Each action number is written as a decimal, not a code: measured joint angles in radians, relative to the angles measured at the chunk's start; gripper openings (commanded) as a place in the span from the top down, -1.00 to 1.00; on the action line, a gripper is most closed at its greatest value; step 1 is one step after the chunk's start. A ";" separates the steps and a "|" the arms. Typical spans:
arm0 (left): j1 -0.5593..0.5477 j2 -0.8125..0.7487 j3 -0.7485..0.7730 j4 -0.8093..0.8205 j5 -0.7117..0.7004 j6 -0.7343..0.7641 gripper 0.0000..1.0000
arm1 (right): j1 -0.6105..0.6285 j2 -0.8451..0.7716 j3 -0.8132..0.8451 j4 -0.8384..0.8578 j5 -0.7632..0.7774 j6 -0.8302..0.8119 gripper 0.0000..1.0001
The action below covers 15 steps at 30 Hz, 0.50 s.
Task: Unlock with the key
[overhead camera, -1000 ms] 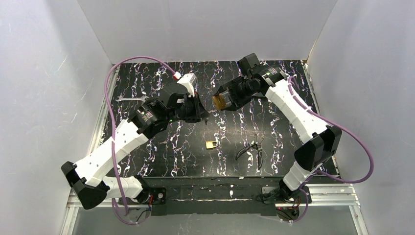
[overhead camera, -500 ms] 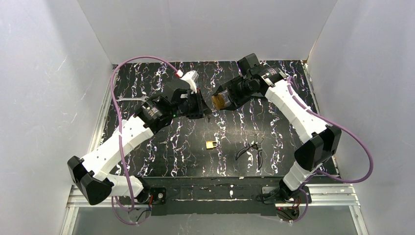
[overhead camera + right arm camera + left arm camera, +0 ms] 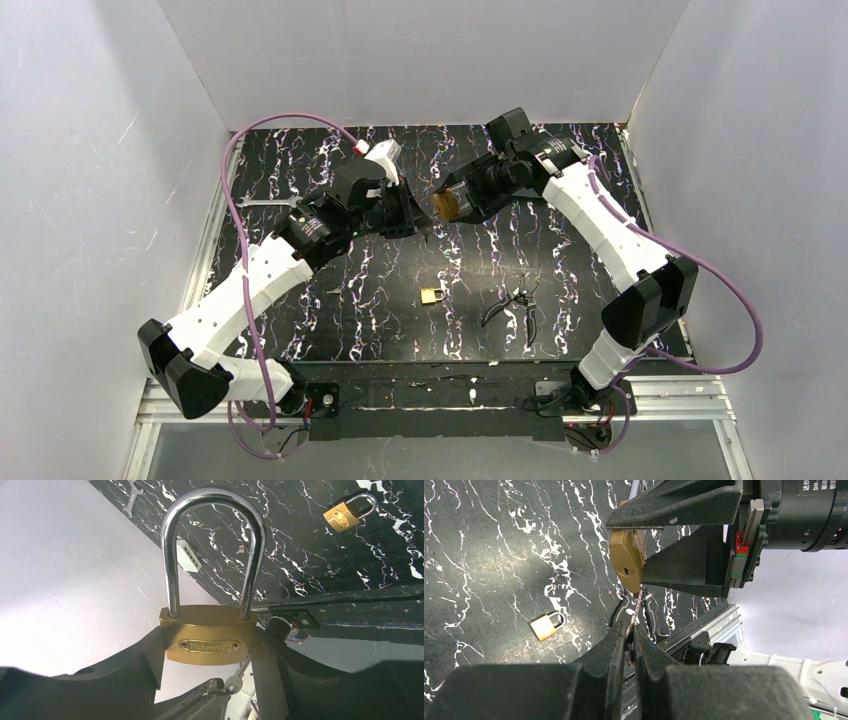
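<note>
- Toward the upper left of the overhead view, the silver wrench (image 3: 265, 203) lies flat on the black marbled table (image 3: 330, 310), its right end close beside my left arm in that view.
- Just left of centre, my left claw (image 3: 415, 225) is up off the table with its tips pointing right. In its own camera, my left claw (image 3: 629, 630) is closed on the key (image 3: 637, 611), with the rounded head pinched between my fingers (image 3: 611, 645) and the blade sticking up out of them.
- The key's tip comes up to the lower end of the large brass padlock (image 3: 626, 562), just below and right of the keyhole (image 3: 625, 571). It is not in the hole, and I cannot tell whether it touches the brass.
- Below centre, a small brass padlock (image 3: 432, 295) lies on the table with its shackle shut, well apart from both claws.
- Just right of centre, my right claw (image 3: 450, 205) grips the large padlock by its body, one finger on each side, keyhole end facing my left claw. In that wrist's view the chrome shackle (image 3: 212, 545) is seated in the body at both legs.
- Further right and lower, the black-handled pliers (image 3: 512, 305) rest on the table near the small padlock, not touching it.
</note>
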<state>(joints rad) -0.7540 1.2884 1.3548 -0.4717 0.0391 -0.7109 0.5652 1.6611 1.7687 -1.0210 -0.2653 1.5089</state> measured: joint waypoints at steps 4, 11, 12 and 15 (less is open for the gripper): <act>0.005 0.000 0.000 0.001 -0.003 -0.004 1.00 | -0.006 0.000 0.000 0.000 0.000 -0.005 0.97; 0.009 0.020 0.000 0.037 -0.001 -0.008 1.00 | -0.010 0.000 0.000 0.001 -0.014 -0.018 0.97; 0.009 0.027 0.000 0.040 -0.001 -0.008 1.00 | -0.010 0.000 0.000 0.001 -0.017 -0.019 0.97; 0.010 0.047 0.000 0.048 0.001 -0.011 1.00 | -0.010 0.000 0.000 0.001 -0.022 -0.021 0.97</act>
<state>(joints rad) -0.7444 1.3354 1.3548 -0.4236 0.0399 -0.7223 0.5556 1.6611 1.7687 -1.0203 -0.2874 1.4883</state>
